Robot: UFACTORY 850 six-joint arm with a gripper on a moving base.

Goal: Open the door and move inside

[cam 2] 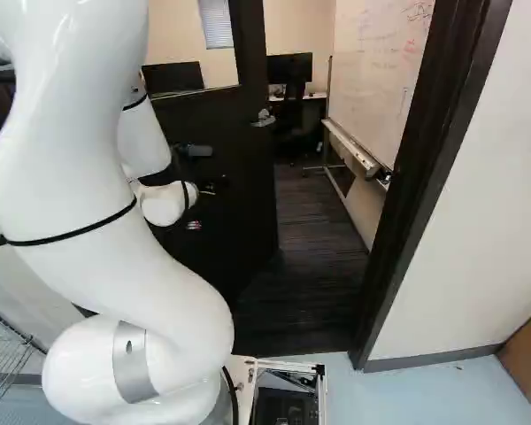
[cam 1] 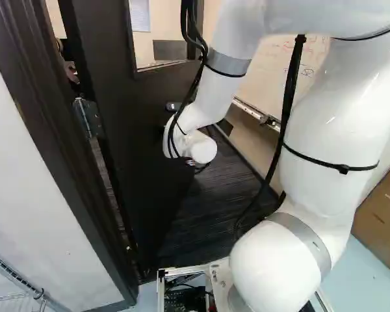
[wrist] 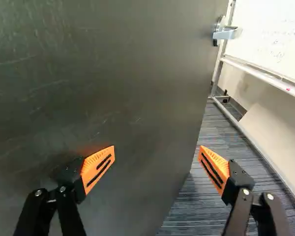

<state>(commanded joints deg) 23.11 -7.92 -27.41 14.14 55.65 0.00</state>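
left base view: the door [cam 1: 133, 130] stands swung inward on its hinge [cam 1: 86, 118], and the white arm [cam 1: 325, 123] reaches through the doorway with its wrist end close to the door's face, probably so that it can push the panel rather than pull on anything. a cardboard box [cam 1: 382, 218] sits by the wall outside; its pale label is too small to read.

right base view: between the door's free edge and the far door frame [cam 2: 425, 168] lies a gap onto dark carpet [cam 2: 314, 257]. the base [cam 2: 288, 363] is at the threshold, roughly facing that gap, which suggests it is set to drive in behind the pushing arm. a monitor [cam 2: 289, 68] stands at the back. the whiteboard [cam 2: 382, 71] carries handwriting, in red among other marks, left unread here.

wrist view: the gripper [wrist: 157, 150] has released fingers, spread wide with nothing grasped. one orange pad [wrist: 98, 166] is over the door's face, the other [wrist: 215, 169] past its edge; whether either touches i cannot tell. the door handle [wrist: 226, 33] is well ahead, so its latch seems done with. next, i judge, comes more push and a slow roll forward, minding the frame and that free edge
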